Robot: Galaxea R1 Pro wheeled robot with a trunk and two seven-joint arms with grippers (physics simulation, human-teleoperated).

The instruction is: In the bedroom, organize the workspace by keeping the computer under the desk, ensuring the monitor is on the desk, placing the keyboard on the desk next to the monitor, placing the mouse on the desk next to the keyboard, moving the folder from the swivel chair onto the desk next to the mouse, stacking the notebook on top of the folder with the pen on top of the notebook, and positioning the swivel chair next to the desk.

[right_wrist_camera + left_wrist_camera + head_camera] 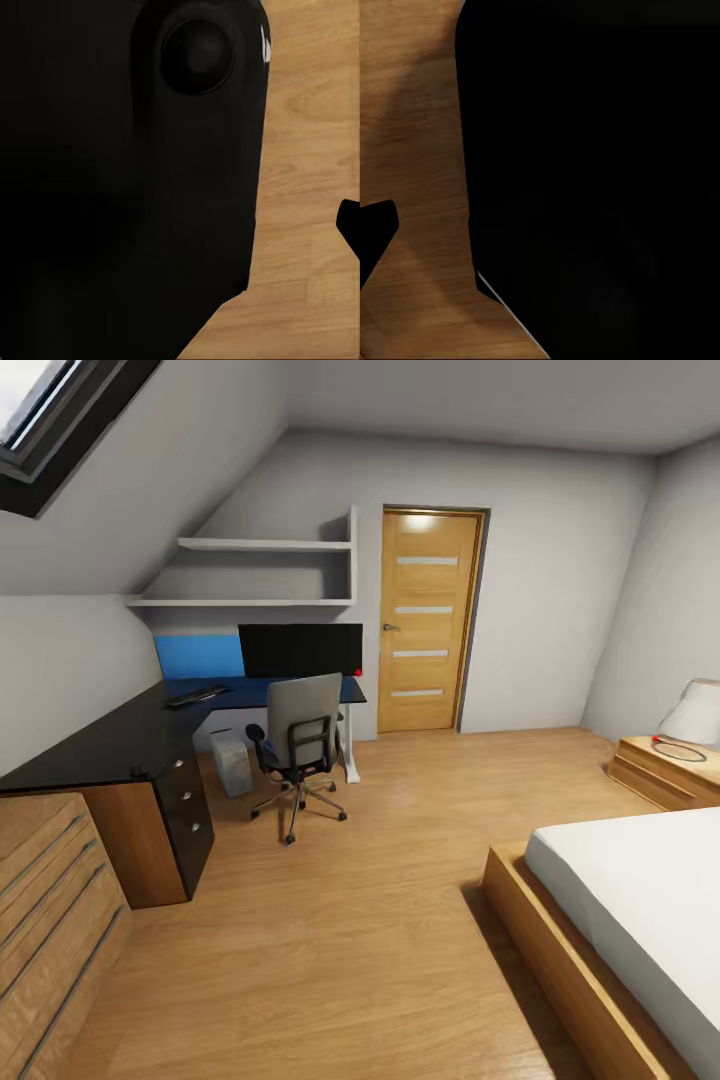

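1. You are looking from the head camera across a bedroom with a wooden floor [380,920]; the desk [90,745], an L-shaped glossy black top, sits at about 10 o'clock in the view, running along the left wall and turning along the back wall.
2. The monitor [300,649] stands on the back leg of the desk, its dark screen facing you, with a blue wall panel [198,656] just beside it on the left.
3. The keyboard [196,696] lies on the desktop near the inner corner, at about 8 o'clock from the monitor.
4. The swivel chair [298,745] stands on the floor just in front of the monitor, its grey back turned towards you and its star base on the boards.
5. The computer [232,762], a light grey tower, stands on the floor beside the chair, at its 9 o'clock, partly under the desk.
6. Black drawers [188,810] with round silver knobs close off the near end of the desk; a wooden dresser [50,930] is at 8 o'clock in the view.
7. A wooden door [428,620] is at 12 o'clock, a bed [630,920] at 4 o'clock and a nightstand [665,772] with a lamp at 3 o'clock.
8. Both wrist cameras show dark robot bodywork over the floor; you cannot tell how either pair of jaws stands.
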